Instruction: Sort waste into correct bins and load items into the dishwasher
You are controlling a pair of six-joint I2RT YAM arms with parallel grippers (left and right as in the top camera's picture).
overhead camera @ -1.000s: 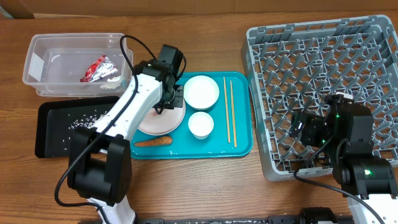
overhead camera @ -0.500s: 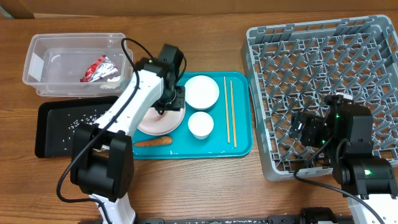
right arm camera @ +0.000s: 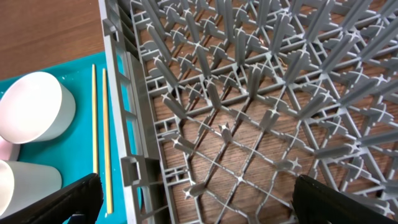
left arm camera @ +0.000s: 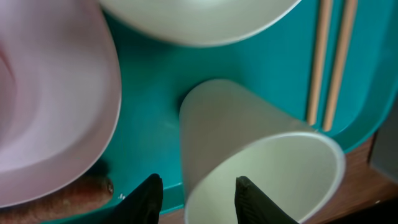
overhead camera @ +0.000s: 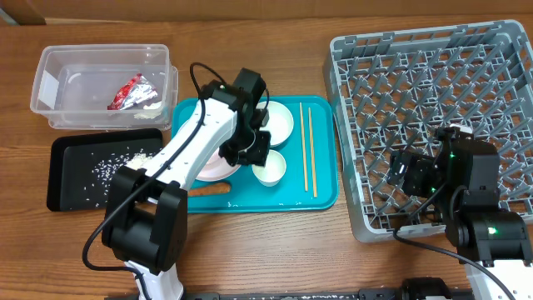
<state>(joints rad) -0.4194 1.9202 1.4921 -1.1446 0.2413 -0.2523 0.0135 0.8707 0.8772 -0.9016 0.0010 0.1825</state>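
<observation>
Our left tool [left arm camera: 199, 183] hangs over the teal tray [overhead camera: 325, 197] with its fingers spread apart. In the wrist view one finger [left arm camera: 151, 194] stands outside the white cup [left arm camera: 249, 155] and the other shows in front of its mouth. We cannot tell whether either touches it. The cup stands on the tray between the pink plate [left arm camera: 56, 106] and the chopsticks [overhead camera: 308, 150], with the white bowl [overhead camera: 280, 122] just behind it. The carrot [left arm camera: 62, 200] lies at the plate's near edge and is partly hidden by the arm in the overhead view.

The foil wrapper [overhead camera: 129, 92] lies in the clear tub [overhead camera: 50, 62] on the far left of the worktop [overhead camera: 275, 250]. Just in front of the tub, the black tray [overhead camera: 62, 187] holds scattered rice-like scraps [overhead camera: 112, 167].

Our right tool [right arm camera: 196, 186] is wide open and holds nothing. It hovers over the near left part of the grey dish rack [overhead camera: 416, 67], which carries no dishes. The plate, bowl, cup and chopsticks are all on the teal tray, just left of the rack.
</observation>
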